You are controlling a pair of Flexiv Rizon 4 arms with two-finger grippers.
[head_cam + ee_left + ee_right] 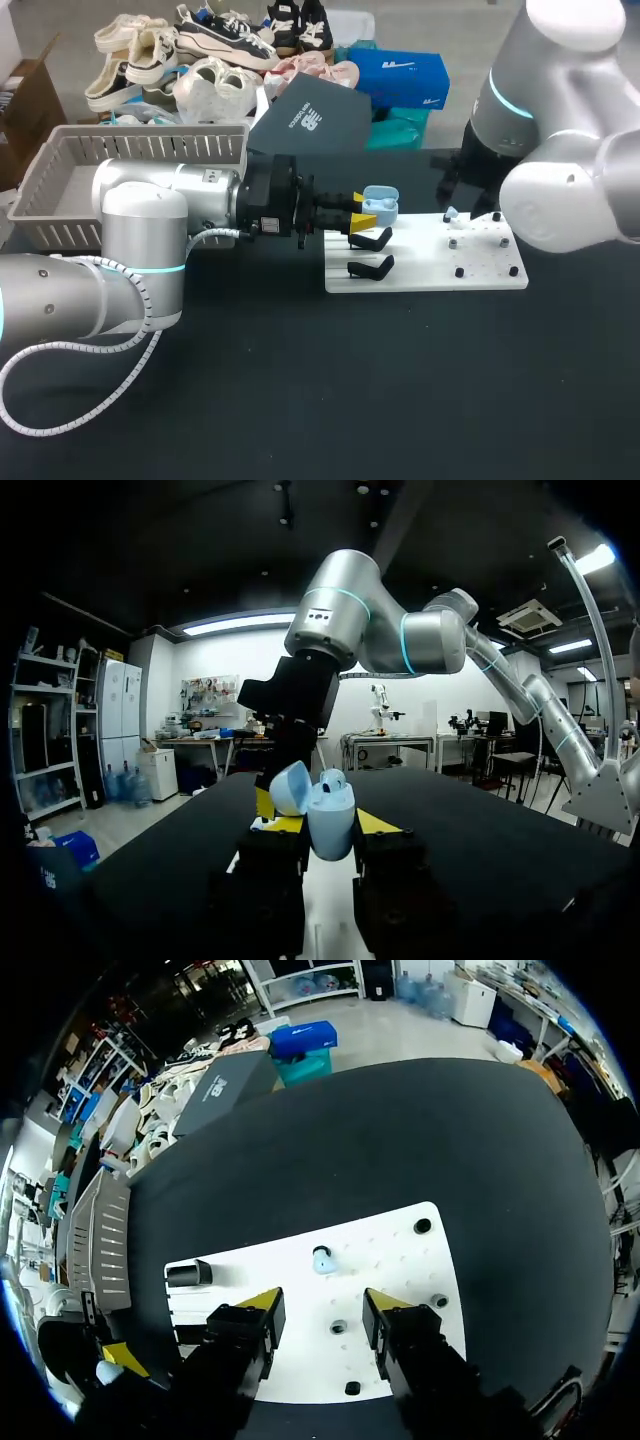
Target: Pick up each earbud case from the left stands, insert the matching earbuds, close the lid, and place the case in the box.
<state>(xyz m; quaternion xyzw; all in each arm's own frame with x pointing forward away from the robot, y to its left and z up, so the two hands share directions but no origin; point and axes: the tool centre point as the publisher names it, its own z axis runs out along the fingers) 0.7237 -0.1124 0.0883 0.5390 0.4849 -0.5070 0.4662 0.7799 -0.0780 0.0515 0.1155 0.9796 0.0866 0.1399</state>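
Left gripper point(360, 208) is squeezing the pale blue earbud case point(381, 203) mid-frame, lid up (earbud point(335, 778) showing). Right gripper point(322, 1303) is hanging spread apart.

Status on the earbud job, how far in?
Done: left gripper shut on the light blue case, lid open. In hand: right gripper open over a blue earbud on the white board. Left: insert earbuds, close lid, place in grey basket.

Legible text: "new balance" on the dark grey shoe box
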